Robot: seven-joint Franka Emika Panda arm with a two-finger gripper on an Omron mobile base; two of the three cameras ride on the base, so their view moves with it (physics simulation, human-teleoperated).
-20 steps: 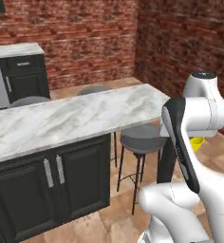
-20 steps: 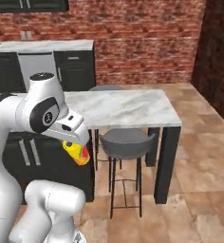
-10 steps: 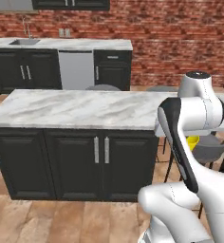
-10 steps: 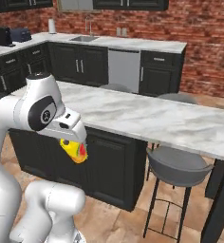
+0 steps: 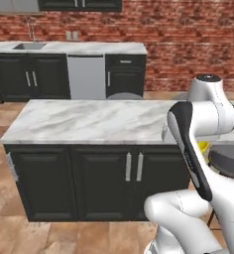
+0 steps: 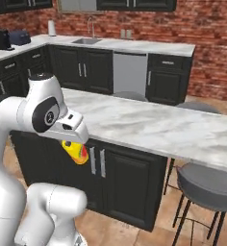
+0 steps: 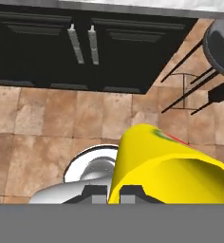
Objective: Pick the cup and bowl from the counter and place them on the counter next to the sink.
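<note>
My gripper (image 6: 75, 145) is shut on the yellow cup (image 6: 76, 152), held low in front of the island's black cabinet doors. A sliver of the cup (image 5: 203, 147) peeks out behind my arm in the left base view. The hand view looks down at the brown floor tiles, with the cup (image 7: 161, 171) tilted between the dark fingertips (image 7: 95, 192). The sink (image 5: 29, 46) with its chrome faucet (image 6: 91, 26) is set in the far counter (image 6: 134, 45) along the brick wall. The bowl is out of view.
A marble island (image 5: 89, 119) over black cabinets stands between me and the far counter. Grey stools (image 6: 209, 180) stand at its right end. A steel dishwasher (image 5: 86, 77) sits right of the sink. A paper-towel roll (image 6: 51, 28) and a toaster (image 6: 0, 38) stand far left.
The whole picture has swung: the base has turned, so the island now lies square ahead and the sink counter has come into view. The cup stays in the shut gripper.
</note>
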